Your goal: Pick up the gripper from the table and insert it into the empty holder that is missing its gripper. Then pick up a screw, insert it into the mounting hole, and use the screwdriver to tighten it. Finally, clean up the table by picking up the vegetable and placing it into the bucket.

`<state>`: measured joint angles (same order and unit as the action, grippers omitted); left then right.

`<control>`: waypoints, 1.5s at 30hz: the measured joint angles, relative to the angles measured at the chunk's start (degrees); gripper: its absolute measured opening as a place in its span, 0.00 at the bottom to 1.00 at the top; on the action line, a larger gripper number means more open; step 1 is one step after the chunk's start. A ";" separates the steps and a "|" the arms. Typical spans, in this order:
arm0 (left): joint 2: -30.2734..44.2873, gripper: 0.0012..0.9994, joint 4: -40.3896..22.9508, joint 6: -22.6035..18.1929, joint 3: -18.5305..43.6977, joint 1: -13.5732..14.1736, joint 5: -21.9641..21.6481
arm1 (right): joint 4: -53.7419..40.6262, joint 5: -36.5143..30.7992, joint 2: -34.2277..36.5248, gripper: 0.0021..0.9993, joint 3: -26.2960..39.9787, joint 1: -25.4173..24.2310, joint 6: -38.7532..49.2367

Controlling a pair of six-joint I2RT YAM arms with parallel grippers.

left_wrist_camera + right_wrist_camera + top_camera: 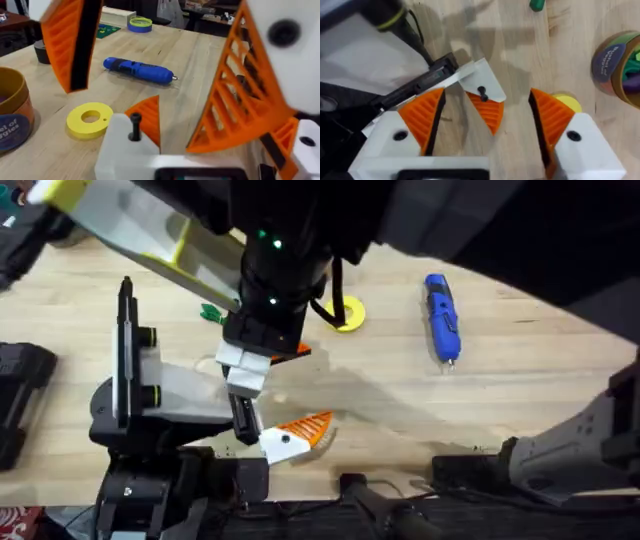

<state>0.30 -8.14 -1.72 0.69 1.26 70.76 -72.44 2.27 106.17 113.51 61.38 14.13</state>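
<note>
Right wrist view: your right gripper point(487, 125) hangs spread wide, grasping nothing, over the holder point(482, 82), wedge point(487, 112) seated, screw point(482, 92) standing proud. Fetch the screwdriver point(441, 316) next, I judge. Left gripper point(165, 95) spread too.

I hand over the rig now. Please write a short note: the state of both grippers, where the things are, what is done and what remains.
Left gripper: open, holds nothing; the holder is part of it.
Right gripper: open, holds nothing; the holder sits between its fingers.
Done: the orange wedge is seated in the holder. The screw stands in the mounting hole, with its shaft showing, so it looks not tightened.
Left: take the blue screwdriver, which lies on the table, and tighten the screw. Then move the green vegetable from the table into the bucket.
</note>
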 joint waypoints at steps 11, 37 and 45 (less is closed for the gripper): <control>0.00 0.99 0.02 0.00 0.00 0.00 0.00 | -0.39 0.38 -0.94 0.97 -0.02 -0.53 -0.42; 0.01 0.99 0.01 0.00 0.00 0.00 0.00 | -0.85 4.25 0.93 0.78 -0.04 -2.79 -1.70; 0.00 0.99 0.00 0.02 0.00 0.00 0.00 | -0.83 4.51 0.93 0.69 -0.11 -2.79 -1.75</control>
<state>0.30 -8.14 -1.70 0.69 1.26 70.76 -73.28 6.79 107.11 113.40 58.59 12.38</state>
